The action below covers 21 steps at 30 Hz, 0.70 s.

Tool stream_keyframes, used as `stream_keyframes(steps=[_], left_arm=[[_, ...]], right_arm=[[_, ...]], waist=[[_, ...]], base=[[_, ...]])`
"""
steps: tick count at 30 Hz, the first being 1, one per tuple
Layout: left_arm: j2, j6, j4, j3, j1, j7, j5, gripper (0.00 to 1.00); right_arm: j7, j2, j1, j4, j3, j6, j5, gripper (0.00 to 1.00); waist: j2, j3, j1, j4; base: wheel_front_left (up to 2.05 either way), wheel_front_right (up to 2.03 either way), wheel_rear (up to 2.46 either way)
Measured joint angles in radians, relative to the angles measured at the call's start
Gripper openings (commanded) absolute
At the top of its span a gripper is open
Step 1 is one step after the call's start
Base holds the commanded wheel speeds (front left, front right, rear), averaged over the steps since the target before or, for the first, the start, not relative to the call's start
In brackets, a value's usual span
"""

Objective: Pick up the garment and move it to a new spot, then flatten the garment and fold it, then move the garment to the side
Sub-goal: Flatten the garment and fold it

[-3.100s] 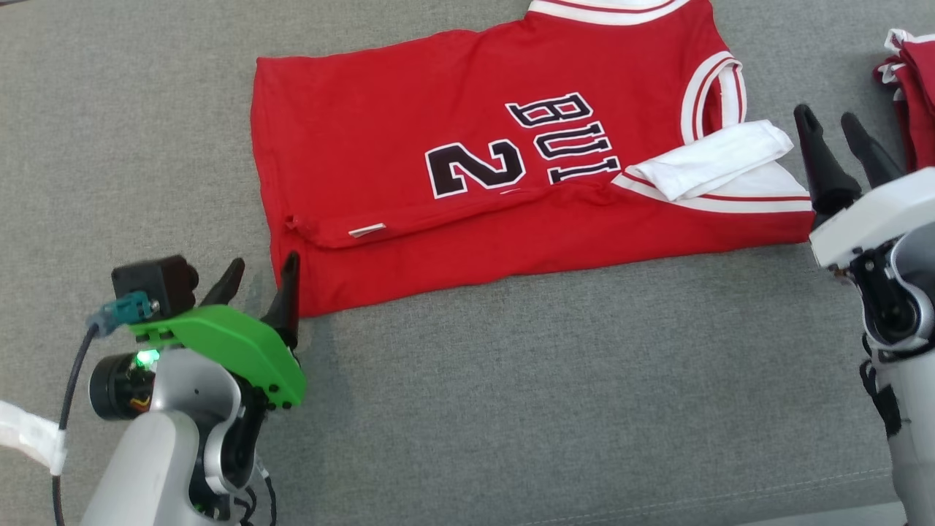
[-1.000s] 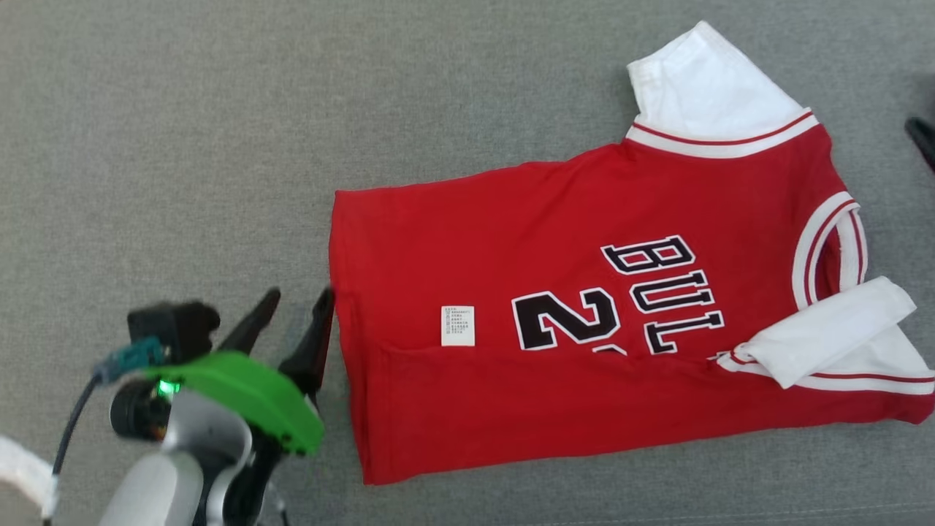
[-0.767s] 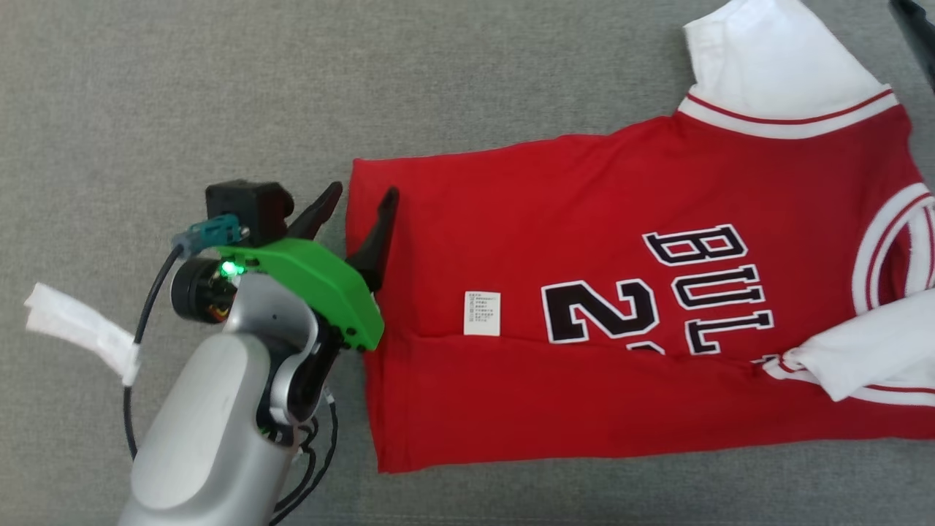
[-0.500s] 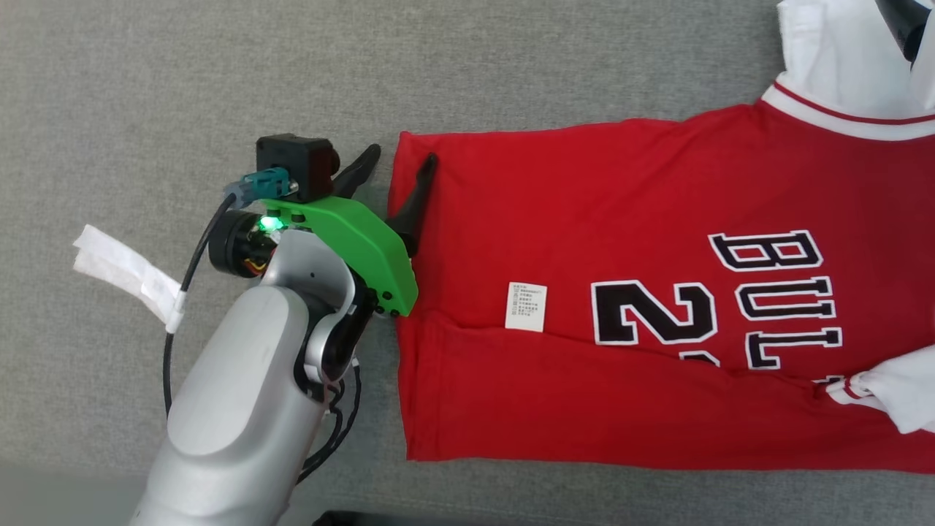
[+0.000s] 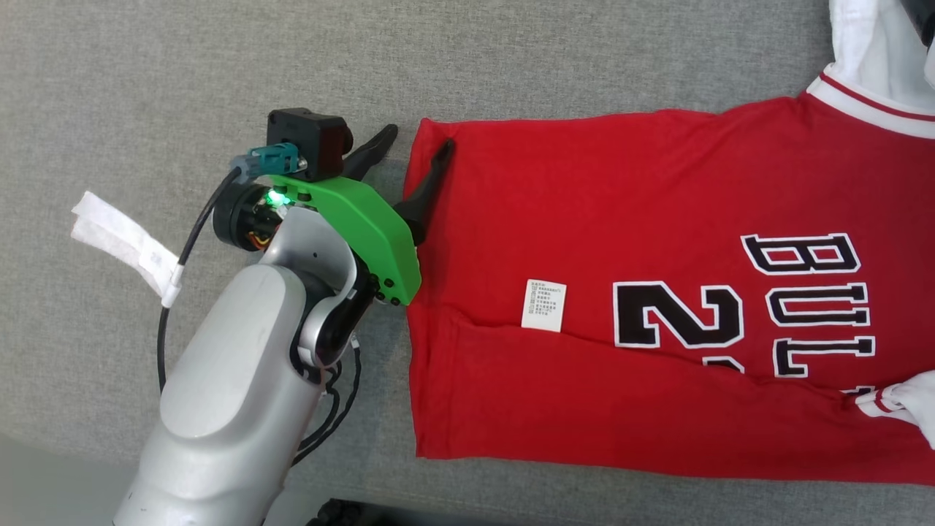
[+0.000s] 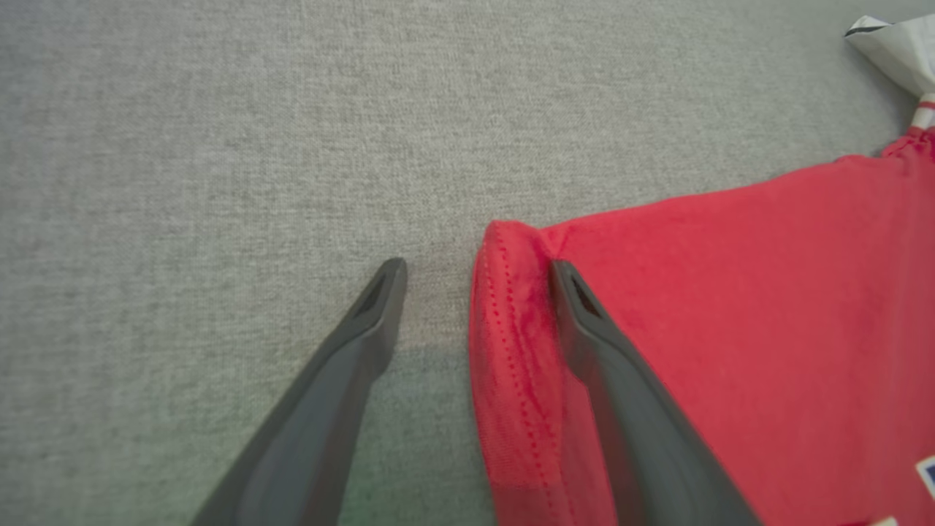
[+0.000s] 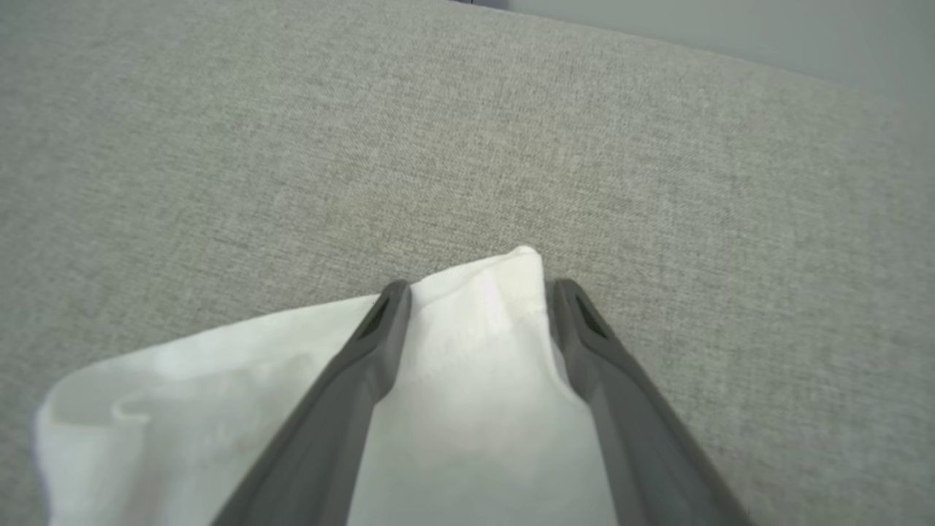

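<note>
The head view looks steeply down on the grey cloth surface, taking in most of the red garment. The left wrist view sits low and close, facing along the left fingers at the garment's hem corner, which the head view shares. The right wrist view looks closely along the right fingers at the white sleeve
</note>
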Motion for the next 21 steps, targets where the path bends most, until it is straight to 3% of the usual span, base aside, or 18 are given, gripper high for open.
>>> stream_keyframes(steps=[7, 8, 9, 12, 21], left_arm=[[0.008, -0.015, -0.010, -0.006, -0.005, 0.017, -0.018, 1.00], [0.006, -0.018, -0.009, -0.006, -0.007, 0.018, -0.021, 0.46], [0.006, -0.023, -0.006, -0.007, -0.010, 0.013, -0.024, 0.00], [0.004, -0.034, 0.005, -0.013, -0.028, 0.007, -0.025, 0.00], [0.018, -0.031, 0.000, 0.030, -0.032, -0.080, -0.028, 0.00]], right_arm=[[0.054, 0.012, -0.010, 0.010, 0.006, 0.000, 0.030, 1.00], [0.055, 0.013, -0.010, 0.010, 0.008, 0.000, 0.031, 0.31], [0.056, 0.015, -0.010, 0.010, 0.009, 0.000, 0.035, 0.00], [0.058, 0.021, -0.005, -0.002, 0.017, 0.000, 0.063, 0.00], [-0.152, 0.027, -0.032, 0.030, -0.058, 0.000, 0.039, 0.00]], waist=[[0.0000, -0.001, 0.0000, -0.016], [0.0000, -0.001, 0.0000, -0.017], [-0.0001, -0.002, 0.0000, -0.019], [0.0000, -0.004, 0.0000, -0.027], [0.0000, -0.048, 0.0001, -0.055]], base=[[0.00, 0.00, 0.00], [0.00, 0.00, 0.00], [0.00, 0.00, 0.00], [0.00, 0.00, 0.00], [0.00, 0.00, 0.00]])
